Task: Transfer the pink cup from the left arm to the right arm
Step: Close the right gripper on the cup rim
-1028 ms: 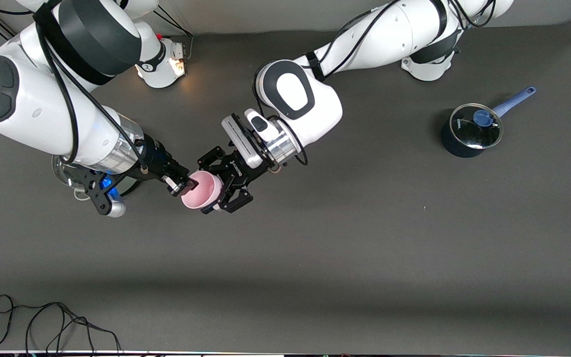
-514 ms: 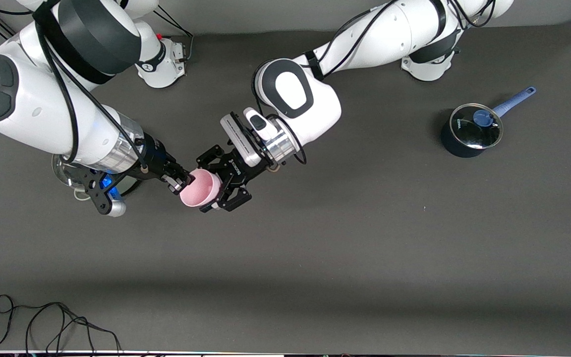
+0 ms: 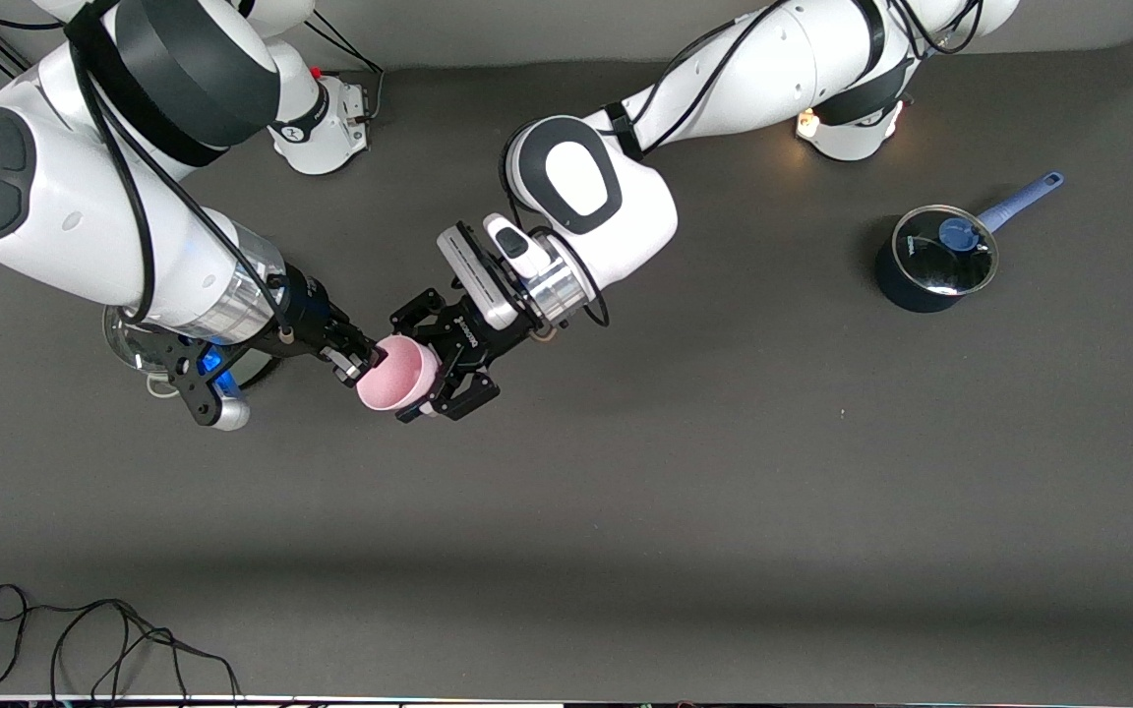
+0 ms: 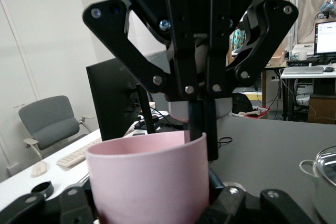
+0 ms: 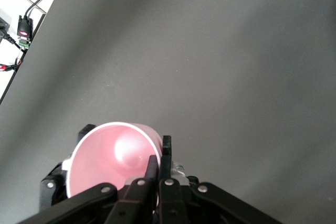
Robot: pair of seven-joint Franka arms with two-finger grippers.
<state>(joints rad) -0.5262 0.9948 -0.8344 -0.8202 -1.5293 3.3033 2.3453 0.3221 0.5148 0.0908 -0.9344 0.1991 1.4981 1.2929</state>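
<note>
**A:** Where is the pink cup [image 3: 397,375] right now?

**B:** Up in the air over the counter [image 3: 626,511], upright, caught between both hands. The right hand [image 3: 362,363] is pinched together on the cup's rim, one finger inside the mouth and one outside. The left hand [image 3: 444,369] wraps the cup's body from the side.

**A:** Is the left hand clamped on it or letting go?

**B:** I cannot tell; its fingers [image 4: 79,203] sit close against the cup wall, but whether they press is unclear.

**A:** So what makes the handover go well?

**B:** I'd judge the rim grip thin, so the left hand should spread slowly and fully before backing straight away from the side, without dragging the cup. The right hand should keep steady.

**A:** Anything else around?

**B:** A lidded pot [image 3: 932,258] with a blue handle, well apart from both hands, at the left arm's end.
</note>
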